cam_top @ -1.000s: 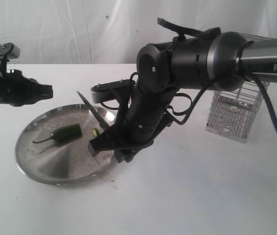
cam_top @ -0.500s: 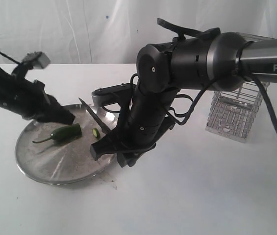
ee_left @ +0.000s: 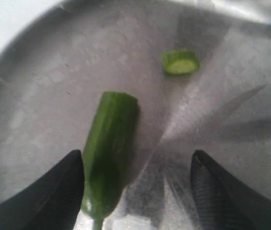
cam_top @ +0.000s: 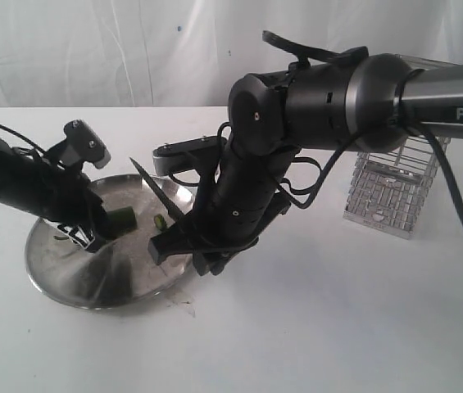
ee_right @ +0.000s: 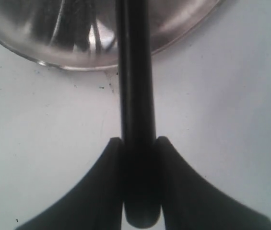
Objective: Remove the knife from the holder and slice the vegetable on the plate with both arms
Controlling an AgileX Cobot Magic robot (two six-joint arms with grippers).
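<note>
In the outside view, the right arm [cam_top: 321, 90] is leaning over the plate [cam_top: 92, 296]. It is holding the knife [cam_top: 156, 190] so the blade is slanting up over the plate. The left arm [cam_top: 14, 180] is reaching down onto the plate and hiding most of the green pepper [cam_top: 122, 219]. A little slice [cam_top: 160, 220] is lying near the pepper's cut end. The holder [cam_top: 391, 192] is standing well apart on the table [cam_top: 313, 327], behind the right arm.

In the left wrist view, the left fingers [ee_left: 53, 196] are standing wide open. The pepper [ee_left: 109, 148] is lying on the plate [ee_left: 53, 72] between them. It is right next to one finger and well apart from the other, so nothing is squeezing it. The little slice [ee_left: 181, 62] is lying past the cut end.

In the right wrist view, the right fingers [ee_right: 97, 191] are pinching the knife's black handle [ee_right: 136, 96] from both sides. The plate's rim [ee_right: 173, 19] is showing beyond them. The blade is not showing here.

I think the cutting step is going on. One slice is off and most of the pepper is waiting. Next, the left fingers need to close gently on the stem end so the pepper is not rolling. They should be staying away from the cut end. Then the knife needs to be coming down straight across, close to that cut end.
</note>
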